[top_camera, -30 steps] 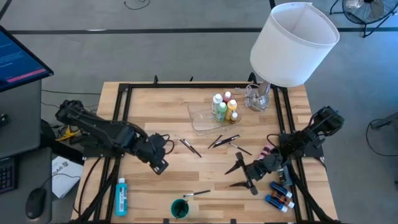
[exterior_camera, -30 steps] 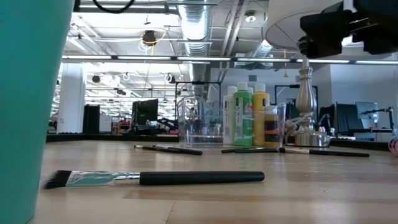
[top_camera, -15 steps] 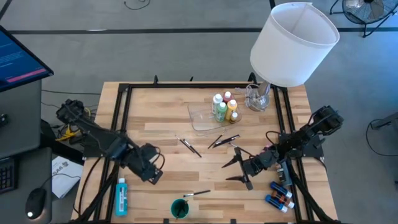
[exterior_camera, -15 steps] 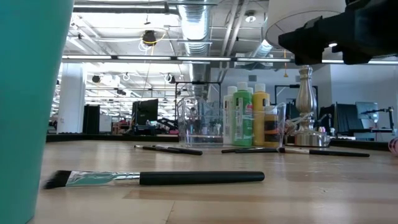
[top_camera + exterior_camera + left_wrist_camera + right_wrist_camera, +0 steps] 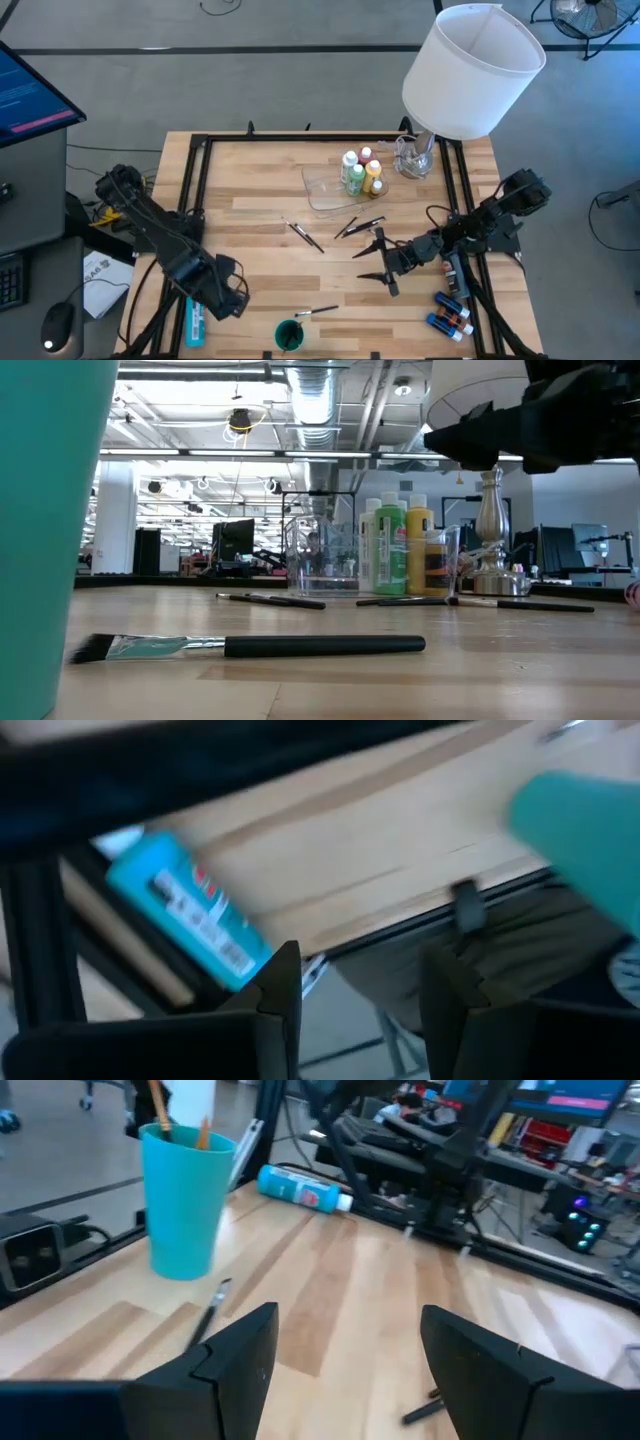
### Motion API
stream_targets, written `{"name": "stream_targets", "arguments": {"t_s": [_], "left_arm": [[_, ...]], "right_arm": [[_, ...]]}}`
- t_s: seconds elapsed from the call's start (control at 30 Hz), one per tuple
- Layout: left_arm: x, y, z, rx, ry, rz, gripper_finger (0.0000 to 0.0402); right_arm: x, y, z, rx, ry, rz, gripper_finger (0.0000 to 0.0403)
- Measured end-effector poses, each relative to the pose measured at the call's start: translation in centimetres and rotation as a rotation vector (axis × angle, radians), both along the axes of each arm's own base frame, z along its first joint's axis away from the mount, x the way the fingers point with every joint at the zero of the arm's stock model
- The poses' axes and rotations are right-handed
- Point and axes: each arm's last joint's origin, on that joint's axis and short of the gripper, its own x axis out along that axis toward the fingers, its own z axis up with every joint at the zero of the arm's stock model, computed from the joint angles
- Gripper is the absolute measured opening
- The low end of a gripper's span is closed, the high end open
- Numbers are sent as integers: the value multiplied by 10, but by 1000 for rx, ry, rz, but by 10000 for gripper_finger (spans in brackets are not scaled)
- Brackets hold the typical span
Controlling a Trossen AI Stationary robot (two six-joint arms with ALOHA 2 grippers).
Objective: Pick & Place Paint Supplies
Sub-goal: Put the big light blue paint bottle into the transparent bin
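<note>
While I watch from above, my left claw (image 5: 228, 300) hangs well above the near left edge of the wooden table (image 5: 260, 260), its arm bent back along the black frame rail; the two dark fingers (image 5: 283, 990) stand apart with nothing between them. Just beside it lies a blue white-capped paint bottle (image 5: 194, 315) on its side, and farther along the near edge stands a teal plastic cup (image 5: 289, 335) with a thin dark-handled brush (image 5: 316, 312) lying near it. My right claw (image 5: 374, 258) reaches in from the right rail, raised above the table's middle, fingers spread wide and empty. Small coloured bottles (image 5: 450, 312) lie at the near right corner. Beyond the right claw, more thin brushes (image 5: 352, 226) lie scattered. Farther back, white-capped green and yellow bottles (image 5: 360, 174) stand upright in a clear plastic tray (image 5: 325, 190), and a big white lampshade (image 5: 472, 70) tops the far right corner.
</note>
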Motion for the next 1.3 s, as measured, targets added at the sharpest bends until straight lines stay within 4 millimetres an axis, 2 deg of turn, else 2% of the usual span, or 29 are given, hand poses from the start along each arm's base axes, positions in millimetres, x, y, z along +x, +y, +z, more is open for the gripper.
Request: {"name": "stream_targets", "arguments": {"t_s": [0.43, 0.8, 0.97, 1.13, 1.3], "left_arm": [[14, -37, -58, -45, 387, -12, 94], [4, -48, -64, 26, 381, 7, 99], [-5, -46, -77, 60, 420, 29, 139], [-15, -35, -98, 64, 440, 29, 188], [-24, -25, -111, 31, 413, 29, 217]], "right_arm": [[6, -14, 1, -38, -17, -37, 240], [11, -24, 1, -28, -15, 7, 240], [10, -23, 1, -25, -14, 25, 240], [10, -22, 1, -22, -13, 29, 240], [10, -22, 2, -17, -19, 29, 240]]}}
